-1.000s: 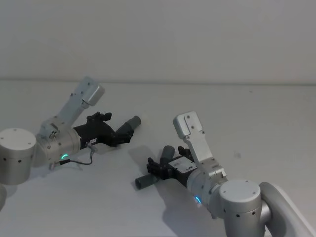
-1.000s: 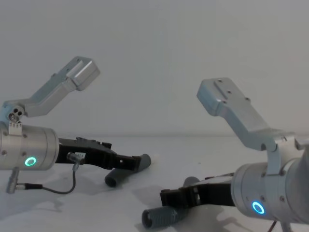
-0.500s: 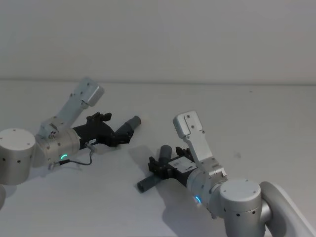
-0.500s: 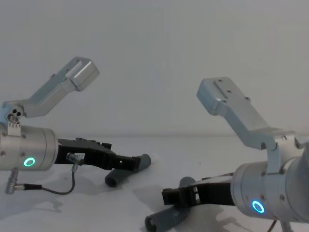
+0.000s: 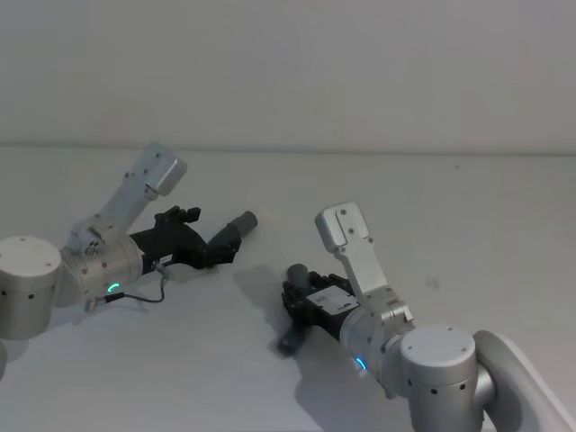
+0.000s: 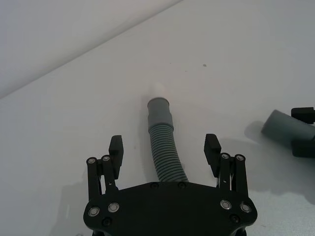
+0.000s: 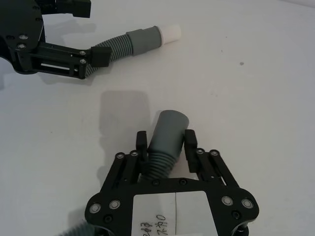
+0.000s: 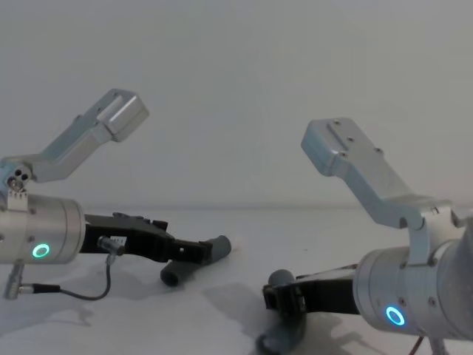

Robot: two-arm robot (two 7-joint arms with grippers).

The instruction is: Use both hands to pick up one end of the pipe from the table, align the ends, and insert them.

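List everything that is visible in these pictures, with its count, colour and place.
first hose piece: one, dark grey with a pale tip, on the table inside the open left pincer
second hose piece: one, dark grey, clamped in the right pincer, nearer the robot
table: one, white, under everything
wall: one, pale grey, behind the table
cable: one, grey, hanging at the left arm
left pincer: one, black, low over the table, robot's left, open
right pincer: one, black, robot's right, shut
left arm and right arm: two, silver with green-blue lights, near side
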